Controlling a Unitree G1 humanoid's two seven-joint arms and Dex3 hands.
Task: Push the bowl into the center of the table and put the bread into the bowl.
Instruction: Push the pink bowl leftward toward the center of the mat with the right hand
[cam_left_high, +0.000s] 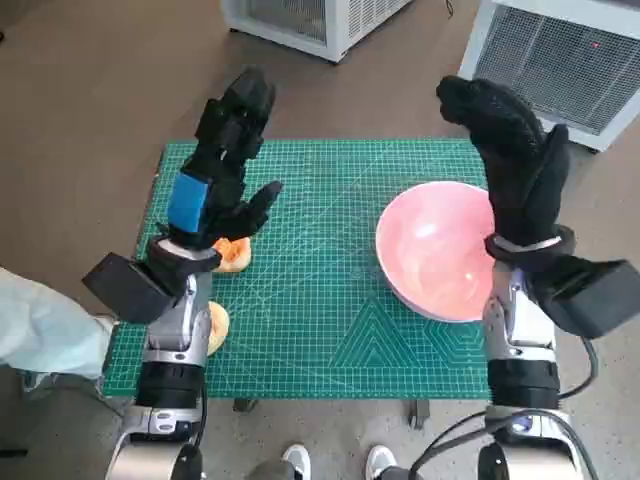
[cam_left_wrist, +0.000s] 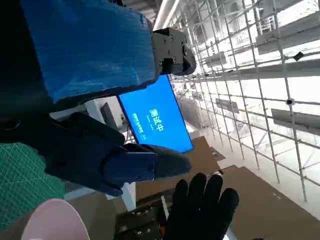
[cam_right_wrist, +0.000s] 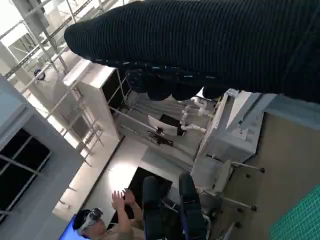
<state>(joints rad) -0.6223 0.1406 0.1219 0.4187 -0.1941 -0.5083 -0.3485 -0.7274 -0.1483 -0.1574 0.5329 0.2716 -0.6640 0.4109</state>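
Bowl off-centre at right, bread under left hand, both hands empty

Bowl (cam_left_high: 440, 250) sat on the green mat (cam_left_high: 330, 300), just left of the right wrist and far below it, well right of table centre. It looked like a rigid, smooth, pink plastic or ceramic shell: probably light, likely to slide readily on the mat, could tip if pushed high. Best contact judged low on the outer wall, on the side nearest the right hand.

Bread (cam_left_high: 233, 252), an orange-brown piece, lay just beside and partly under the left hand (cam_left_high: 215, 190). A second piece (cam_left_high: 216, 326) lay next to the left forearm. Likely soft, light, crushable; take it across the sides, gently.

Left hand was raised, fingers apart, holding nothing. Right hand (cam_left_high: 510, 150) was also lifted, fingers loosely extended, empty.

Writing: the left wrist view showed a blue screen (cam_left_wrist: 157, 117) with white characters, the large ones reading 测试中. No brands legible.
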